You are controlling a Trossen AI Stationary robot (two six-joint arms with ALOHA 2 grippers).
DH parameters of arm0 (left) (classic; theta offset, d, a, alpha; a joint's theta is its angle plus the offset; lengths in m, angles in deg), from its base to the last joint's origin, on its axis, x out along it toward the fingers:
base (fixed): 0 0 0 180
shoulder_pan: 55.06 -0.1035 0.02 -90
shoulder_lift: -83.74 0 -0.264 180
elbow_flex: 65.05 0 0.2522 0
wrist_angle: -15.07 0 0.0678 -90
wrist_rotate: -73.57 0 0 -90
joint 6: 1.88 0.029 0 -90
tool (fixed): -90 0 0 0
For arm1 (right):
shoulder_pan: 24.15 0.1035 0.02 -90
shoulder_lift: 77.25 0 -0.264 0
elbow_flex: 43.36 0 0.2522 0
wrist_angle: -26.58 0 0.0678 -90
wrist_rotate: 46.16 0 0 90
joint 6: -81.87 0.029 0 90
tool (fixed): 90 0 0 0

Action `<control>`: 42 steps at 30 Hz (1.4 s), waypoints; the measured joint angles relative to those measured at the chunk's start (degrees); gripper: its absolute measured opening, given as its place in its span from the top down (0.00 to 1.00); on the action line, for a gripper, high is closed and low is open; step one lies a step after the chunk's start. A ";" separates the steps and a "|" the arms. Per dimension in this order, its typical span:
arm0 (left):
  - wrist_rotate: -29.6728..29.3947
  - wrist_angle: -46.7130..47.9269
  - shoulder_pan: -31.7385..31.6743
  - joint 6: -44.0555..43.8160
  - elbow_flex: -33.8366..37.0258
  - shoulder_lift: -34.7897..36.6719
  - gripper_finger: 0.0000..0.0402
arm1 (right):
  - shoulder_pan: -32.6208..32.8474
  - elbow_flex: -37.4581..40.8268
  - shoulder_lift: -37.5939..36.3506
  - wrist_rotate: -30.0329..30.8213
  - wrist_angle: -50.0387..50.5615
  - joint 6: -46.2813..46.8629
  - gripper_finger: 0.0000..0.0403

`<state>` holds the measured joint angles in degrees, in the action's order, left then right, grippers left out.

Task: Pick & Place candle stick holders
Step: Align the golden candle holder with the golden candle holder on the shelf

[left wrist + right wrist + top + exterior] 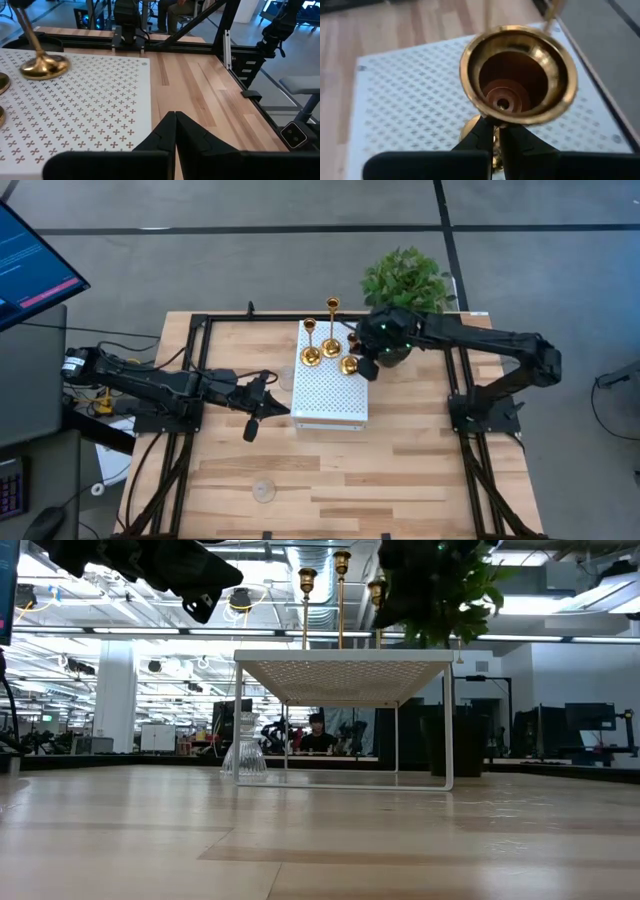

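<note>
Three gold candle stick holders stand on the white perforated box [330,395]: two at its far edge [311,345] [331,330] and a third [349,364] near its far right corner. My right gripper [364,366] is shut on that third holder; its cup [517,75] fills the right wrist view. My left gripper [254,408] is shut and empty, in the air by the box's left edge [150,100]. One clear glass holder [287,376] stands on the table by the box's left side. It also shows in the low view [246,750]. Another glass holder [264,490] stands near the table's near edge. My right gripper pinches the third gold holder's slim stem [496,131] between its two fingers, just under the cup. The fingers [480,137] come slanting down from the table's right side and lie across the stem. The holder stands upright, with its round base [468,131] over the box top.
A green plant in a black pot [405,285] stands just behind my right arm at the table's far right. A black frame [200,380] runs around the table's working area. A monitor [30,265] stands off the table's left. The near half of the wooden table [400,480] holds only the glass holder.
</note>
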<state>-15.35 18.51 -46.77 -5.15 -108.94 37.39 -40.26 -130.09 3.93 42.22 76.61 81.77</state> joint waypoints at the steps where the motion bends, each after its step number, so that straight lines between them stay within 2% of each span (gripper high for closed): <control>1: 0.00 0.02 0.00 0.02 0.00 0.01 0.99 | -0.64 0.00 0.17 -0.03 -0.30 -0.11 1.00; 8: 0.00 0.04 0.00 0.02 0.00 0.00 0.99 | -3.58 0.04 0.48 -0.16 -2.33 -0.35 1.00; 12: 0.00 0.07 0.00 0.02 0.00 0.02 0.98 | -4.43 0.04 0.68 -2.25 -2.40 -0.35 1.00; 31: 0.00 0.48 0.00 0.02 0.00 0.00 0.99 | -3.80 0.04 0.68 -3.11 -2.05 0.00 0.99; 42: 0.00 0.88 0.00 0.02 0.00 0.01 0.99 | -3.40 0.04 0.68 -3.29 -2.55 0.13 0.76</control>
<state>-15.35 19.39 -46.77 -5.13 -108.94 37.40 -43.66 -130.05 4.61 38.93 74.06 81.90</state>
